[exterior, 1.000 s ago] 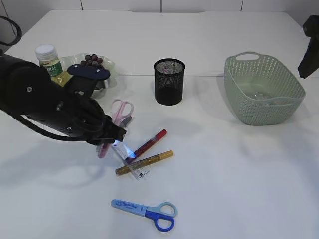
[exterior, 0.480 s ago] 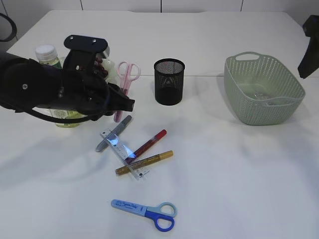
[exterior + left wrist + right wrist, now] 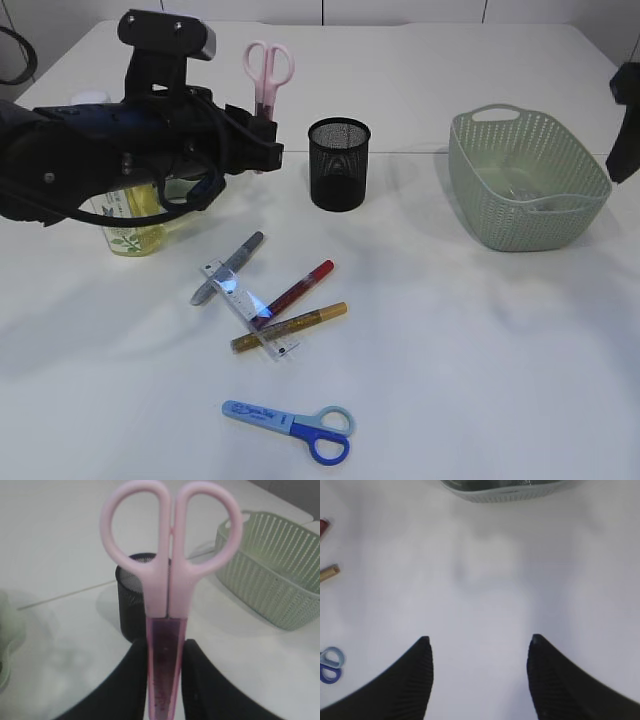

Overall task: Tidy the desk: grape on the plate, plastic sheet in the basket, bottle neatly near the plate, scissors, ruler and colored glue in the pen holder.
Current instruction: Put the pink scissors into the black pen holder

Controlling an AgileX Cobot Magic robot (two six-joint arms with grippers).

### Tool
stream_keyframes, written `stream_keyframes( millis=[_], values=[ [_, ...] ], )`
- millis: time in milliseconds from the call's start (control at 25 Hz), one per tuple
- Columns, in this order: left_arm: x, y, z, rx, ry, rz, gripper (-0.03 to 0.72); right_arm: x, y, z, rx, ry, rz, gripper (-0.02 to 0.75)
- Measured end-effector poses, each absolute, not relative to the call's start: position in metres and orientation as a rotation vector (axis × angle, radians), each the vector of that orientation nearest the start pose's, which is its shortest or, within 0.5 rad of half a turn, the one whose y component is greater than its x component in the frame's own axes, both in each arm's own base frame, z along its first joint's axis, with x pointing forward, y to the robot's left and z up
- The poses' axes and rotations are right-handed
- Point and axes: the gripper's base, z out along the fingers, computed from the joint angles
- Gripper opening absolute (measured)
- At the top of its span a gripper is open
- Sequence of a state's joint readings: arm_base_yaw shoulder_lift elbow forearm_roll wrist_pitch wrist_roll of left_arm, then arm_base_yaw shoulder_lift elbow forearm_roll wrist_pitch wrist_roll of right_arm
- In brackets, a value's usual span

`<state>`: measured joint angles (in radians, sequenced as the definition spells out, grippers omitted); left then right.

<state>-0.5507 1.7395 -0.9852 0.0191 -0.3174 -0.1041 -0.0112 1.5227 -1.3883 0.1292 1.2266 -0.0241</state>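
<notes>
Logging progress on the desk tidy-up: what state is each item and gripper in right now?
pink scissors: closed, held upright by left gripper
right gripper: open, empty
blue scissors: closed, flat on table
pen holder: upright
basket: upright
ruler: flat, on top of glue pens

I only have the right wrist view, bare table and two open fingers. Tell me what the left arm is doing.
Observer: The left gripper is shut on the pink scissors, handles up, blade end between its fingers.
Operator: Say where the pen holder stands from there.
Observer: The black mesh pen holder stands to the right of the scissors in the exterior view, with the scissors raised higher than its rim.
Operator: List what lies on the table for that holder.
Observer: The blue scissors, a clear ruler, and silver, red and gold glue pens.
</notes>
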Motion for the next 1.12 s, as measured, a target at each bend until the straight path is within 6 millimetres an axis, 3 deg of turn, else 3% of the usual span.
stream_keyframes(
  millis=[200, 520, 1120],
  values=[
    [0.326, -0.202, 0.234, 0.46, 1.789, -0.448, 0.143, 0.302, 0.007, 0.309, 0.031, 2.856, 0.169, 0.472],
    [0.347, -0.217, 0.248, 0.47, 1.681, -0.461, 0.143, 0.306, 0.006, 0.307, 0.035, 2.801, 0.154, 0.471],
    [0.415, -0.26, 0.221, 0.458, 1.579, -0.481, 0.143, 0.306, 0.005, 0.3, 0.035, 2.798, 0.14, 0.472]
  ],
)
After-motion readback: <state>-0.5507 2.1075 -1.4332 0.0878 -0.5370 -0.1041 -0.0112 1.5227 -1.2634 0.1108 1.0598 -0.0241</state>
